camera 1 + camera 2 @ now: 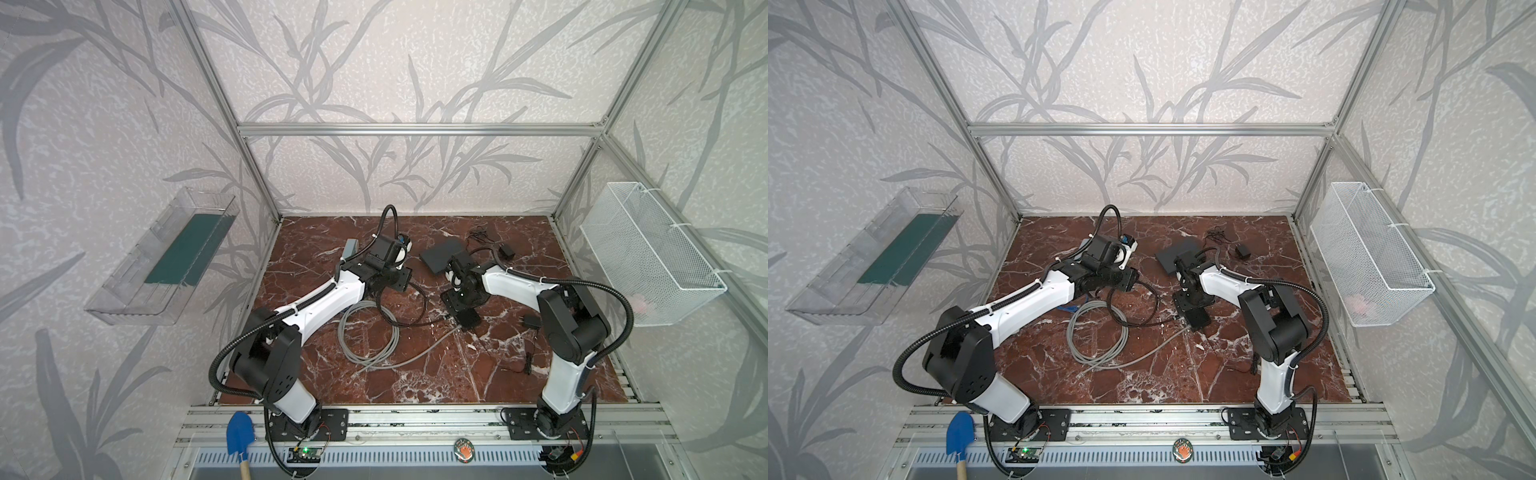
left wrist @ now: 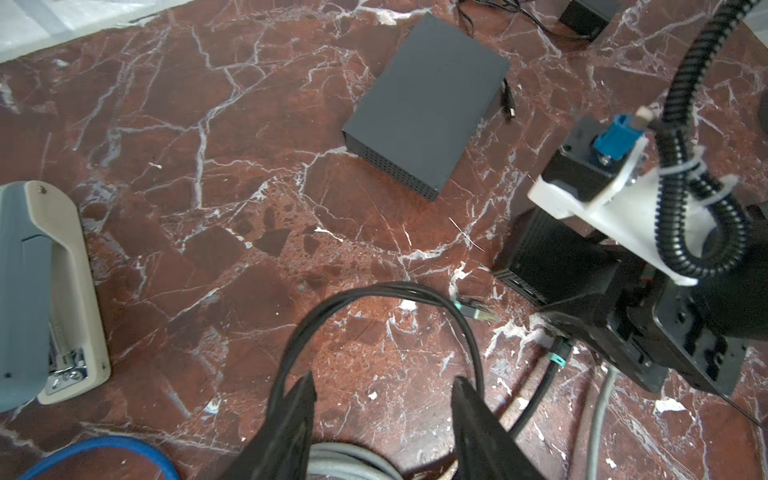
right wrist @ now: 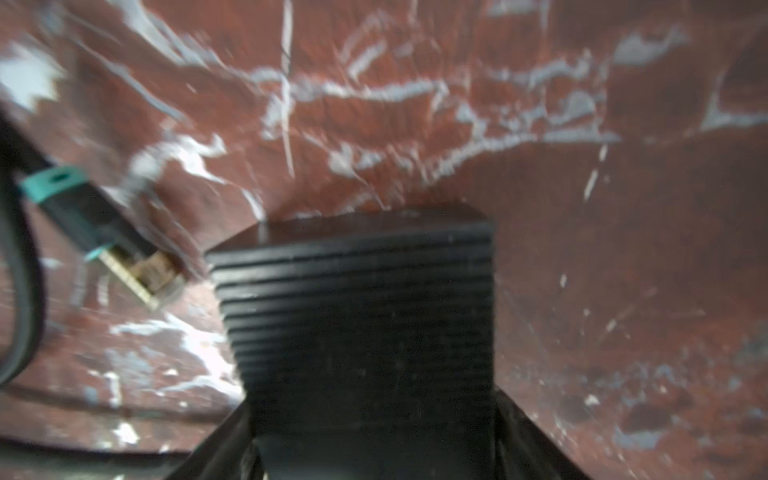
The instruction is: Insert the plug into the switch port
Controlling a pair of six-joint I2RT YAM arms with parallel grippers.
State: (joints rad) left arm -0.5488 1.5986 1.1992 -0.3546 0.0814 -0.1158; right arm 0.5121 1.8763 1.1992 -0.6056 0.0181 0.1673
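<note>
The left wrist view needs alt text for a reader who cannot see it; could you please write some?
The open left claw hangs over a black cable loop on a red marble table, with a teal-banded plug lying loose beside the small black switch under the right arm. A flat dark grey box lies beyond.

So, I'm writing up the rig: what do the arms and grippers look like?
The left arm and right arm have white link shells and black joint housings. A black corrugated conduit loops along each, fastened with white zip ties. The left gripper has black tapered fingers. A blue connector sits at the right arm's wrist.
</note>
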